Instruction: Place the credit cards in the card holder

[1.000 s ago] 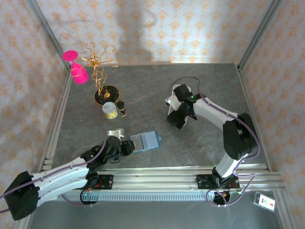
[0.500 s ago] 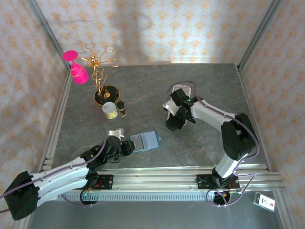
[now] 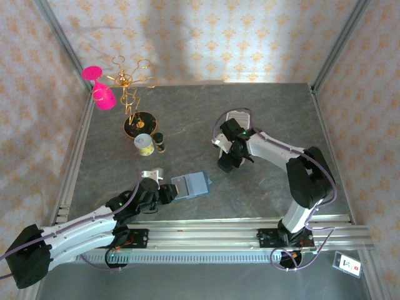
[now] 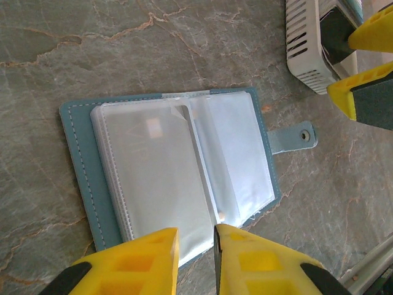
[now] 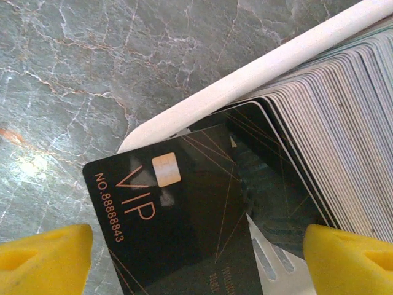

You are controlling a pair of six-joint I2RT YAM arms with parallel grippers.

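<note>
left hand point(image 4: 214, 258) part open at near edge of card holder point(image 4: 153, 178) | right hand point(image 5: 196, 255) open, astride dark card point(image 5: 178, 227) fronting credit cards point(image 5: 344, 123) in tray point(image 5: 245, 80)

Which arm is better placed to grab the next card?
Right. The right hand, open, straddles a black VIP card leaning from the row of thin plastic cards in the long white tray; the left hand is at the edge of the open teal folding wallet.

The far left corner is blocked by a gold rack point(image 3: 130, 94) hung with a pink glass point(image 3: 100, 87), with a jar point(image 3: 144, 145) and a small dark bottle point(image 3: 160, 143) just in front. The table point(image 3: 187, 112) is bare between the open card holder point(image 3: 192, 185) and the white tray point(image 3: 236, 116), and along the far edge. In the tray the credit cards point(image 5: 344, 117) stand tightly packed, with a gap behind the tilted black VIP card point(image 5: 178, 215).
</note>
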